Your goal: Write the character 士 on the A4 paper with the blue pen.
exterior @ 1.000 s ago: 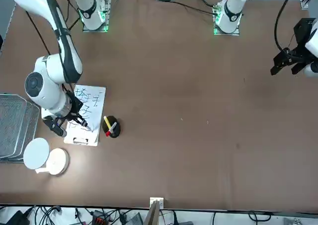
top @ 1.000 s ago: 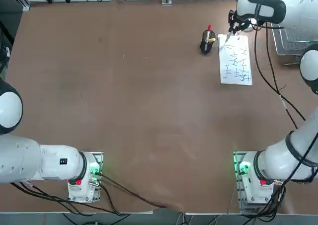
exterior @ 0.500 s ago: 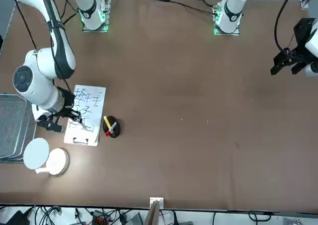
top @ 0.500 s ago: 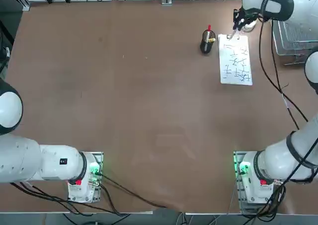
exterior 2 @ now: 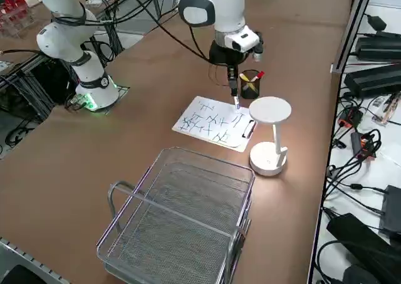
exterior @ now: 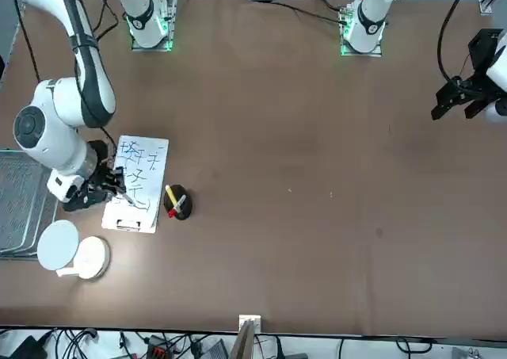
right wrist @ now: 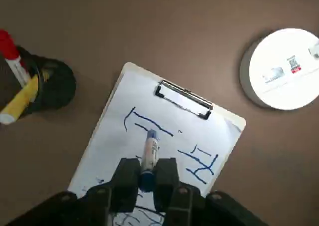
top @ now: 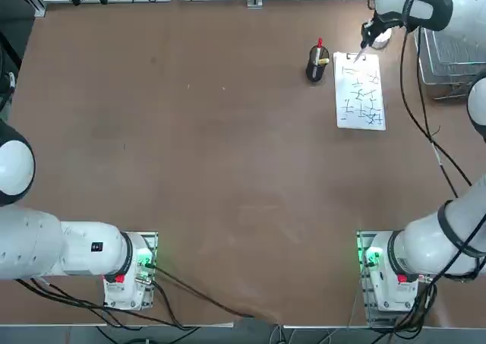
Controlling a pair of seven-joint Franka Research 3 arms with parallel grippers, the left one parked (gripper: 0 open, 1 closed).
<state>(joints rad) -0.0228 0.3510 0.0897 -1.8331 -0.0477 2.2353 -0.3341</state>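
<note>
Brown tabletop (top: 190,169) spreads around the A4 paper (top: 360,93), which lies flat on a pale board with a metal clip (right wrist: 184,99) across its end farthest from the robot's bases. Blue handwritten characters (right wrist: 199,166) cover much of the A4 paper, from near the clip down to the opposite end. Over its clipped part, the blue pen (right wrist: 150,153) slants a little, its blue-ended barrel pinched in the right gripper (right wrist: 147,171), whose two fingers are closed on it from either side. Whether the pen's lower end touches the A4 paper I cannot tell. Just beside the A4 paper, on the robot's left of the clipped end, stands a black mesh cup (exterior 2: 244,89) with a red-capped marker (right wrist: 9,49) and a yellow one (right wrist: 22,104) leaning in it. To the robot's right of that same end, near the A4 paper, is a white stand (exterior 2: 269,110) with a round top and a round base. Farther to the robot's right of the A4 paper sits a metal mesh basket (exterior 2: 175,221). Past the A4 paper's clipped end, beyond the table's edge, black cables and adapters (exterior 2: 376,82) lie on a white surface (exterior 2: 391,133).
</note>
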